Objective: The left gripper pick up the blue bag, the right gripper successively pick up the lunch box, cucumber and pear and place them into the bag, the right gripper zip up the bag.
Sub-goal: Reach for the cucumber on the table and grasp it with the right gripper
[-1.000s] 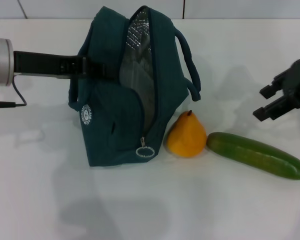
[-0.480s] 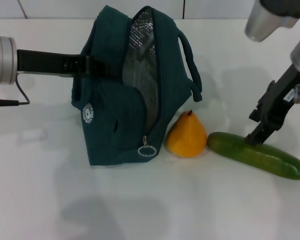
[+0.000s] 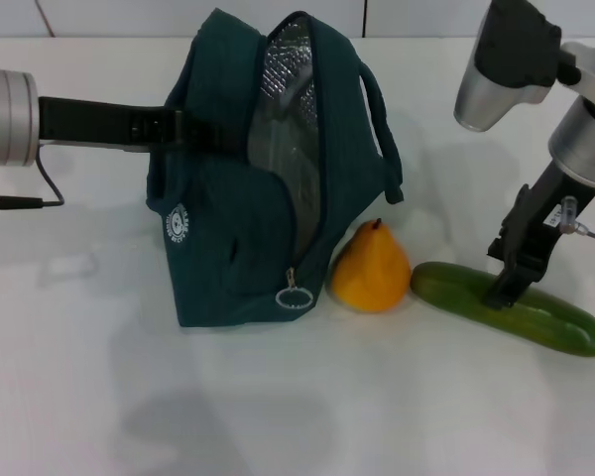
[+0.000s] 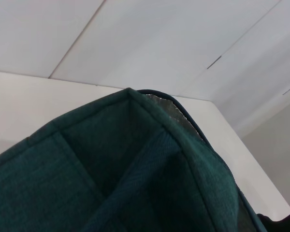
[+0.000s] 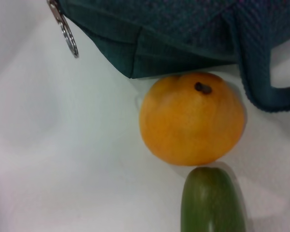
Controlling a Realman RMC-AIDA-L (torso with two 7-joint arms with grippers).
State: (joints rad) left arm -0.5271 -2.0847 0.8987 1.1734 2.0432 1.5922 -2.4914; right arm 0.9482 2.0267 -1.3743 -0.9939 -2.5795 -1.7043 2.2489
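Observation:
The blue bag stands upright on the white table with its top open and the silver lining showing. My left gripper is shut on its upper left edge. The bag also fills the lower part of the left wrist view. A yellow pear sits against the bag's right side. A green cucumber lies to the right of the pear. My right gripper is open and points down, its tips at the cucumber's middle. The right wrist view shows the pear and the cucumber's end. The lunch box is the blue bag.
The bag's zipper pull ring hangs at its lower front corner and also shows in the right wrist view. A carry handle loops off the bag's right side. A grey cable runs by the left arm.
My right arm swung in from the right and came down onto the cucumber. The bag tilted slightly under the left gripper. Pear and cucumber have not moved.

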